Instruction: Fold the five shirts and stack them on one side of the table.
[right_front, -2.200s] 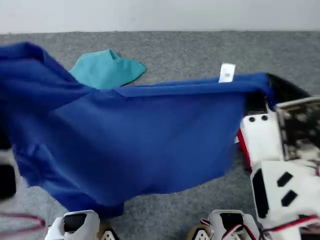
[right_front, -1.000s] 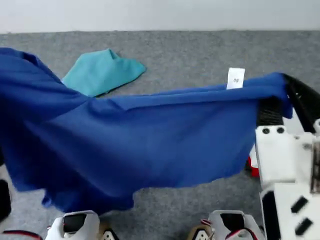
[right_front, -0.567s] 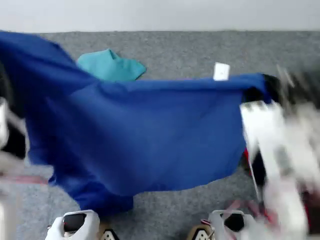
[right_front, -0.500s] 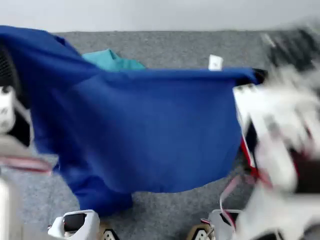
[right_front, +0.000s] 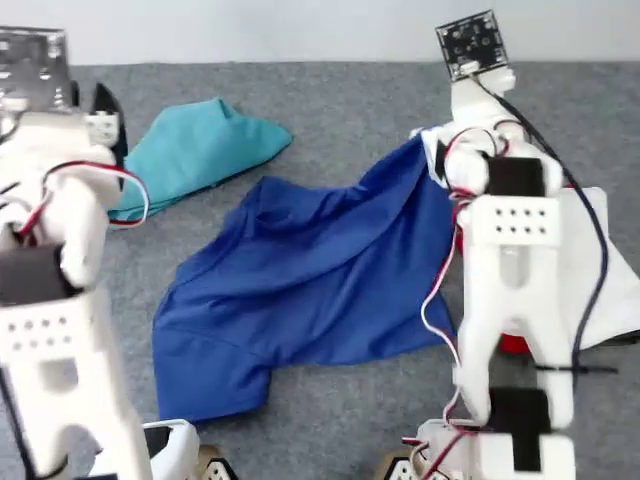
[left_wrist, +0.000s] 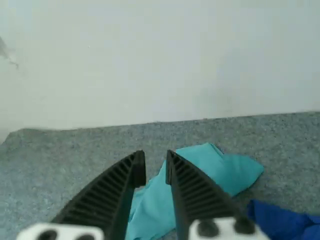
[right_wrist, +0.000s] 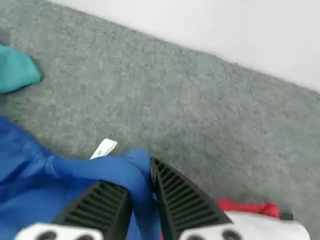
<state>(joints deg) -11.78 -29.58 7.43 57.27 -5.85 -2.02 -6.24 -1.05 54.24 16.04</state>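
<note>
right gripper (right_wrist: 142, 175): clamped on a bunched edge of the blue shirt (right_front: 310, 290); the cloth runs up between the two black jaws.
blue shirt: the rest of it lies rumpled and partly spread on the grey table (right_front: 350, 100), mid-table. From the pinched corner it trails toward the near edge and the left arm's side.
tag (right_wrist: 104, 148): small and white, sewn on the blue shirt's edge just beside the right gripper's jaws. Print too small to read.
left gripper (left_wrist: 155, 165): jaws a narrow gap apart with nothing between them, held up off the table.
teal shirt (right_front: 200, 150): loosely bunched on the table's far left part, beyond the left gripper's tips. It is near the blue shirt's far edge, and I cannot tell if they touch.
white cloth (right_front: 600, 270): flat on the table's right side, under the right arm.
red cloth (right_front: 512, 345): a small part shows at the white cloth's edge, by the right arm.
other writing: none legible.
</note>
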